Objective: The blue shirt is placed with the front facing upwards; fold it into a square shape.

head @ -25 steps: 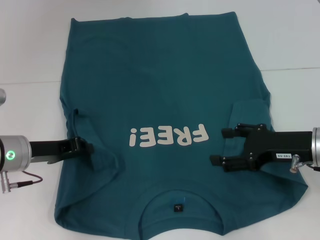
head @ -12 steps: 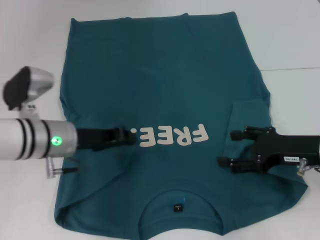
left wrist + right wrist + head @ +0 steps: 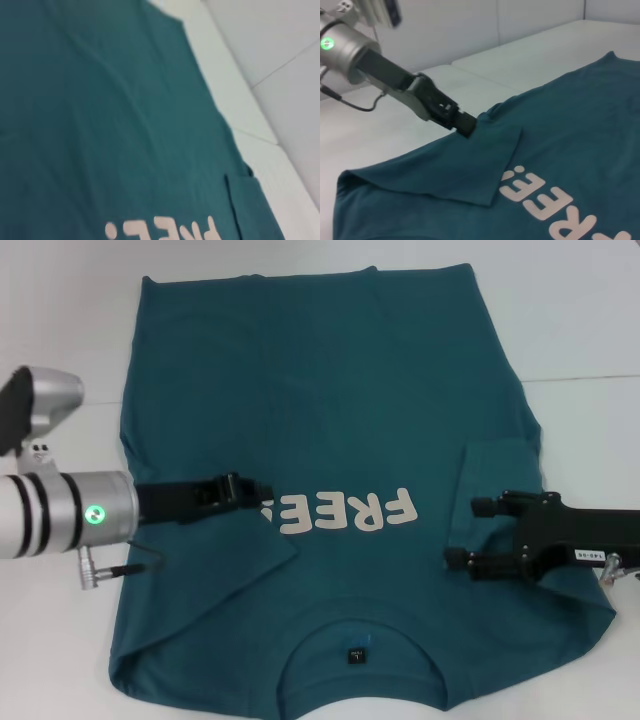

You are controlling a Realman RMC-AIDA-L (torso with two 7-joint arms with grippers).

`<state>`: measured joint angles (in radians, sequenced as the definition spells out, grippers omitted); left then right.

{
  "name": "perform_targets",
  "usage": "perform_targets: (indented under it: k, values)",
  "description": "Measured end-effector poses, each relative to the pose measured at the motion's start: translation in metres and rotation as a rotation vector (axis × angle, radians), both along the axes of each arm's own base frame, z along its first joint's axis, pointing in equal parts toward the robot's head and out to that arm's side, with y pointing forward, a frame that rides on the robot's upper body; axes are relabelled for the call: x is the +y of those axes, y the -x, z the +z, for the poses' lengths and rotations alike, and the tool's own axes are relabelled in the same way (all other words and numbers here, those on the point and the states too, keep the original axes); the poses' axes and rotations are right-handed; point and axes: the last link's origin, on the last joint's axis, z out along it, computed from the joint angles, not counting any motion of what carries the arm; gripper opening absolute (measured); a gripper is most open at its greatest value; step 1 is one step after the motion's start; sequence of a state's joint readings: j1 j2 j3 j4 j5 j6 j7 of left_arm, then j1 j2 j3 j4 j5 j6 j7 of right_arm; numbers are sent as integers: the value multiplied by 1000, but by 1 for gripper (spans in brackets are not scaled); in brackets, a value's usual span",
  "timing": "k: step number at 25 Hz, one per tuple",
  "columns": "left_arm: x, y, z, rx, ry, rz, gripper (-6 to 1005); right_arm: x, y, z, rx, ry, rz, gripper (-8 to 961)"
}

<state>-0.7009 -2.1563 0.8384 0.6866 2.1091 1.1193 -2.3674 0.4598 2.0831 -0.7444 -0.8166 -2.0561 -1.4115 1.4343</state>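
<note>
The blue shirt lies spread front-up on a white table, its round neckline and small dark inner label nearest the robot and its hem at the far end. Cream "FREE!" lettering runs across the chest and reads upside down in the head view.

On the robot's left, the left gripper reaches in over the chest from a silver arm carrying a green light. Its black fingers are closed above the left sleeve, which is drawn inward across the body of the shirt; the folded flap forms a slanted edge and partly covers the exclamation mark at the end of the lettering. In the right wrist view the fingertips hover over that flap, with the fold running away from it toward the collar side.

On the robot's right, the right gripper hangs over the shirt's right side, near the shoulder and just beside the first letter of the lettering. Its two black fingers stand apart, one above the other in the head view, with nothing between them. Beside it the right sleeve is already turned in over the body.

Farther off, the shirt's lower half lies flat with light creases, its side edges and hem resting on the table.
</note>
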Motion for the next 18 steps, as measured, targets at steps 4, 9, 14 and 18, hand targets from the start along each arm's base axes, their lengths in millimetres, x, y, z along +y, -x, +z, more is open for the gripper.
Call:
perform_targets:
  k: [4,9,14,18]
  values:
    - [-4,1,12,24,-30,-101,187,4,1,8,25,-28,-18,921]
    - [-9,6,21,47,-39,-181,272,8,3,18,56,-64,-45,921]
    - [-14,15,30,34,-98,-225,426,7,6,25,95,-57,-83,921]
    - [-19,24,46,0,-160,-254,705,6,7,32,151,-19,-151,921]
